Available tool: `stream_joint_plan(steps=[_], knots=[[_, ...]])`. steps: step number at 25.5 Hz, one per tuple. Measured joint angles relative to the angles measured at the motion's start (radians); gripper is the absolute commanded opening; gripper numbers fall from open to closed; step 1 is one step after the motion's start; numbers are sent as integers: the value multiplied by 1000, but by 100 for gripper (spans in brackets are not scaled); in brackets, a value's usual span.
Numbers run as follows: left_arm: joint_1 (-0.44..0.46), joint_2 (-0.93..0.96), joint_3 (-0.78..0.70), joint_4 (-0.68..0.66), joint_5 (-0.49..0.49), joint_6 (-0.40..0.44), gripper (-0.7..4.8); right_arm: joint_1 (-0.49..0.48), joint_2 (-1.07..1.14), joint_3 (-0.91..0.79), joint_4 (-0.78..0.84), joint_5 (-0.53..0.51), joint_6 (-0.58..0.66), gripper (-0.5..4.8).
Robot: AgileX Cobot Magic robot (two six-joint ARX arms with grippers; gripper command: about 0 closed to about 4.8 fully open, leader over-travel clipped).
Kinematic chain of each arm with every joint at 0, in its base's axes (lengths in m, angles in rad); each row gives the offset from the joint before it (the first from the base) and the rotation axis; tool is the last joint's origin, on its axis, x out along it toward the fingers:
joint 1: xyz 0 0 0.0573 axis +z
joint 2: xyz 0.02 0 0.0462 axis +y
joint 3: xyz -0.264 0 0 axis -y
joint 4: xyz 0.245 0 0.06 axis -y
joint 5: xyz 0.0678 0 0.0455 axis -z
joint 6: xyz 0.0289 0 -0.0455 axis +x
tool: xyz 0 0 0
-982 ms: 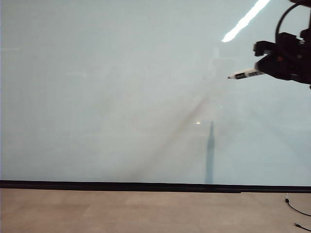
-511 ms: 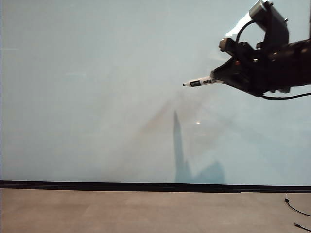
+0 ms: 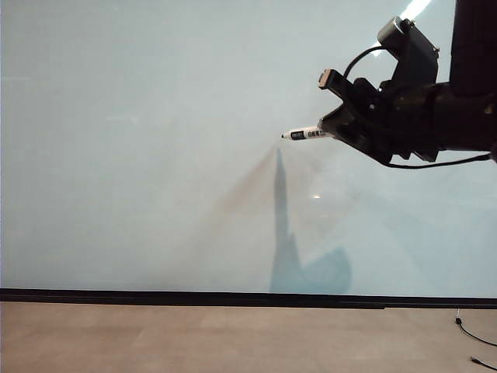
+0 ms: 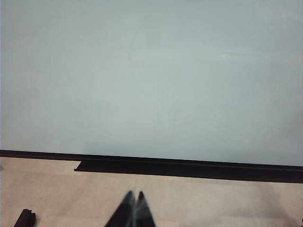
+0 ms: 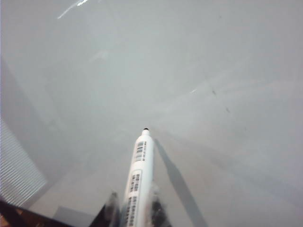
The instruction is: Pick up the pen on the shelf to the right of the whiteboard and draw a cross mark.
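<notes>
My right gripper [image 3: 332, 130] reaches in from the upper right of the exterior view, shut on the pen [image 3: 305, 134], a white marker with black print and a dark tip that points left at the whiteboard [image 3: 155, 155]. The right wrist view has the pen [image 5: 140, 175] clamped between the fingers of that gripper [image 5: 135, 208], its tip close to the board surface [image 5: 213, 56]; whether it touches I cannot tell. The left gripper [image 4: 134, 195] hangs shut and empty over the tan floor in front of the whiteboard [image 4: 151, 71]. No cross mark shows on the board. The shelf is out of view.
A black strip [image 3: 233, 298] runs along the board's bottom edge above the tan floor [image 3: 194, 338]. A thin black cable [image 3: 474, 336] lies at the lower right. The left wrist view takes in a black ledge [image 4: 189, 169] under the board and a small black object [image 4: 25, 217] on the floor.
The right arm has swung in from the right edge and moved left, carrying the pen closer to the board; its shadow on the board has grown and shifted left.
</notes>
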Motion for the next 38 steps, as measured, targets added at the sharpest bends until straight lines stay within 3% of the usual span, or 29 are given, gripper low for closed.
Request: stream_joint_plan(steps=[38], knots=[[0, 0, 0, 0, 0, 0, -4, 2, -1, -29, 9, 160, -12, -5]])
